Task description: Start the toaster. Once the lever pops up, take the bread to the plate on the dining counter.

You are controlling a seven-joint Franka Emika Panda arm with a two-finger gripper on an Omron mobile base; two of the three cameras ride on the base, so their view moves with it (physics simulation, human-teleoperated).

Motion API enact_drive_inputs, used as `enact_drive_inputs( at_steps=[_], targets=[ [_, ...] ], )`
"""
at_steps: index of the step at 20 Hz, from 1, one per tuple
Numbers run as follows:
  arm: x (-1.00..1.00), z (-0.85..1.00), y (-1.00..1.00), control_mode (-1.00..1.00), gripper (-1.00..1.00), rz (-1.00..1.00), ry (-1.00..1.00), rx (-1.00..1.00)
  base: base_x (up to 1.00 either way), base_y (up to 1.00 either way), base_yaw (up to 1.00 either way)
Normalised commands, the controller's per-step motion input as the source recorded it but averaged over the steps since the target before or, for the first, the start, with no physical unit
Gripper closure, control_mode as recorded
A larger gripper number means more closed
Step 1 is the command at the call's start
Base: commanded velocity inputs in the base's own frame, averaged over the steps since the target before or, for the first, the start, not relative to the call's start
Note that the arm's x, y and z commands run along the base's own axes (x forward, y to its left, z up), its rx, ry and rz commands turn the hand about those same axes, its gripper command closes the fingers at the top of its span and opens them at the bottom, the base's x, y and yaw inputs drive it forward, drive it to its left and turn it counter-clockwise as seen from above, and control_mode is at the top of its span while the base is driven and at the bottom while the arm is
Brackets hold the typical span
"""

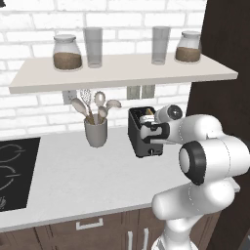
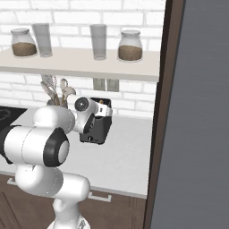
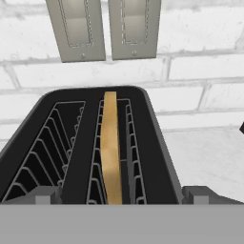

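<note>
Hovering gripper (image 3: 121,198) over toaster (image 3: 90,143), jaws spread wide, bread (image 3: 110,147) at 12 o'clock, likely lining up for the grab.

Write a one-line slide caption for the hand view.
Open jaws above the toaster, its bread standing in the right slot.

The left base view looks from behind the arm on its left, forward and down across the speckled worktop (image 1: 93,171) toward the brick wall (image 1: 34,112), taking in the shelf (image 1: 122,73) and the toaster (image 1: 139,136) just right of centre. The right base view faces the same wall from the arm's right, with a dark panel (image 2: 197,112) close on its right. Both share the toaster (image 2: 99,127), shelf and utensil cup (image 1: 95,132). The hand view sits very near, looking down into the toaster's slots (image 3: 71,147) toward the wall light switches.
</note>
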Motion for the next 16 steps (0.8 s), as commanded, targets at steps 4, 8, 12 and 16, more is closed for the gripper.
enact_drive_inputs(
  at_steps=[4, 8, 12, 16],
  targets=[
    [0.0, 0.0, 0.0, -1.0, -1.0, 0.0, 0.0, 0.0, 0.0, 0.0, 0.0],
    [0.0, 0.0, 0.0, -1.0, -1.0, 0.0, 0.0, 0.0, 0.0, 0.0, 0.0],
    [0.0, 0.0, 0.0, -1.0, -1.0, 0.0, 0.0, 0.0, 0.0, 0.0, 0.0],
    [0.0, 0.0, 0.0, -1.0, -1.0, 0.0, 0.0, 0.0, 0.0, 0.0, 0.0]
  ],
)
